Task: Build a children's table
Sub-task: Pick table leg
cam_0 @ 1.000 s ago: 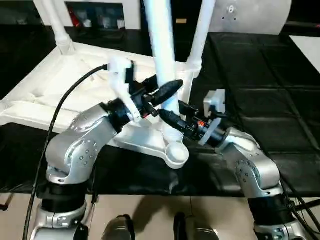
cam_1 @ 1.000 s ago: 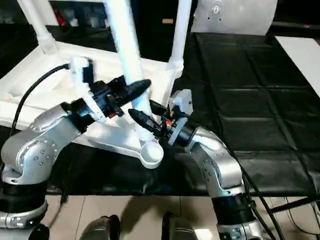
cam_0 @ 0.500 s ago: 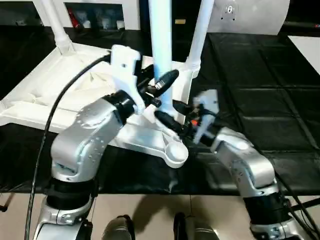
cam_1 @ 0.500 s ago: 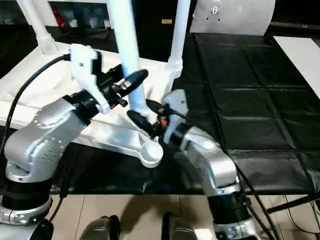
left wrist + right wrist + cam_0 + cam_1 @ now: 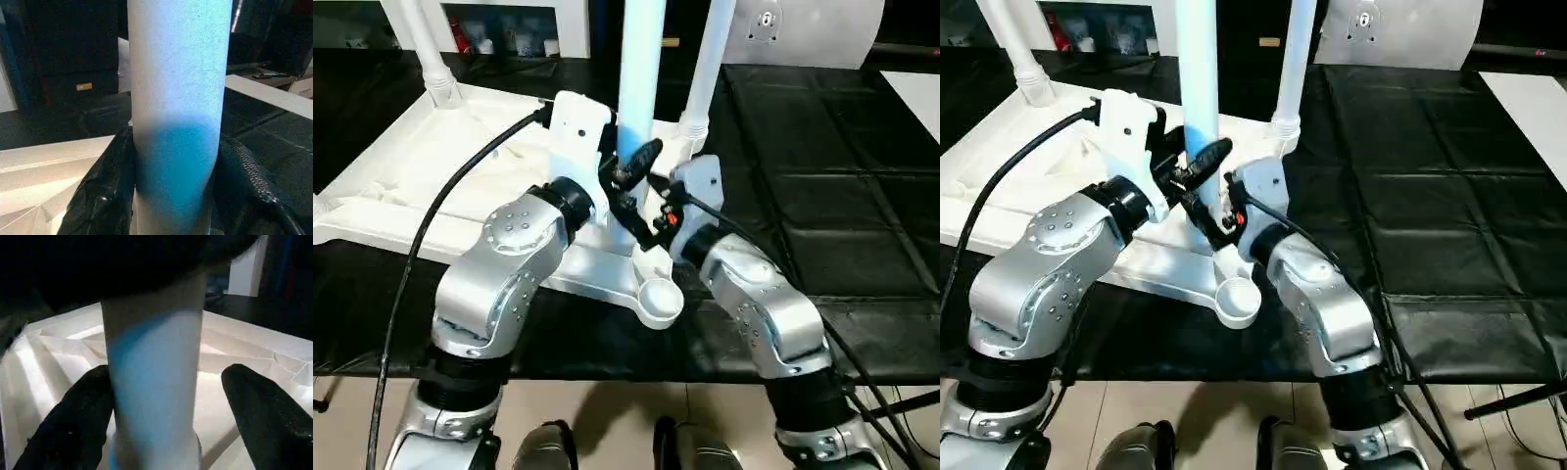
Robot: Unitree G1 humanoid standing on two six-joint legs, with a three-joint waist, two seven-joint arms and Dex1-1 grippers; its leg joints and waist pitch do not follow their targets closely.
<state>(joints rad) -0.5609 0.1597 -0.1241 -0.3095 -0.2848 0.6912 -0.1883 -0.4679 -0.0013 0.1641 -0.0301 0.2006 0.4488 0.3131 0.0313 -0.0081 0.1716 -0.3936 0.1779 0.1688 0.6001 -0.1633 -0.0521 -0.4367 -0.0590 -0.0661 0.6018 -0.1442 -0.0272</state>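
1. Since a second ago, my right hand (image 5: 161, 416) has spread its fingers, and the leg (image 5: 639, 59) between both hands has swung from leaning to upright; both forearms have drawn in closer to it.
2. My left hand (image 5: 178, 196) is clamped on the leg low down, a black finger (image 5: 105, 191) pressed against each side of the tube.
3. My right hand sits just below, released: its fingers (image 5: 264, 421) straddle the leg with a gap on one side.
4. The leg stands near the upturned table top (image 5: 431, 166), close to the empty round corner socket (image 5: 658, 297) at the near corner.
5. Two other legs (image 5: 707, 59) rise from the far sockets.
6. All of it rests on a black-covered tabletop (image 5: 822, 176).
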